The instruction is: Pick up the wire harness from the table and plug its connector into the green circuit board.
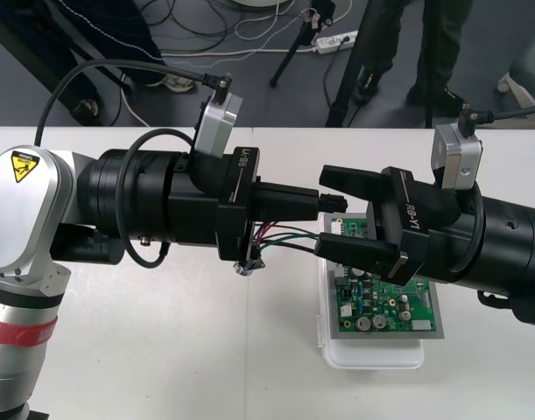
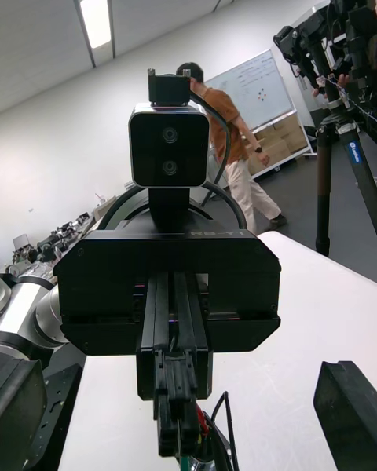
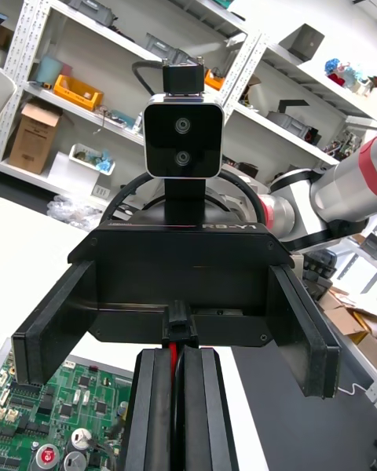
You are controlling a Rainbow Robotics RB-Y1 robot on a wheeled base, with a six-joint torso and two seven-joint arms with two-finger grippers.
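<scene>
My left gripper (image 1: 299,212) reaches to the right above the table, shut on the harness's small black plug (image 1: 338,203). The red, green and black wires (image 1: 280,234) hang under its fingers, down to the round metal socket (image 1: 242,267). In the left wrist view the plug (image 3: 179,326) sticks out between the closed fingers (image 3: 200,408). Facing it, my right gripper (image 1: 341,215) is open, its fingers above and below the plug without touching it. The green circuit board (image 1: 385,306) on its white base (image 1: 372,357) lies under the right gripper.
In the right wrist view the left gripper (image 2: 177,438) stands close in the middle with its camera (image 2: 168,147) on top, and the right gripper's own two fingers (image 2: 349,412) stand one on each side of it. The table's far edge (image 1: 276,128) runs behind both arms.
</scene>
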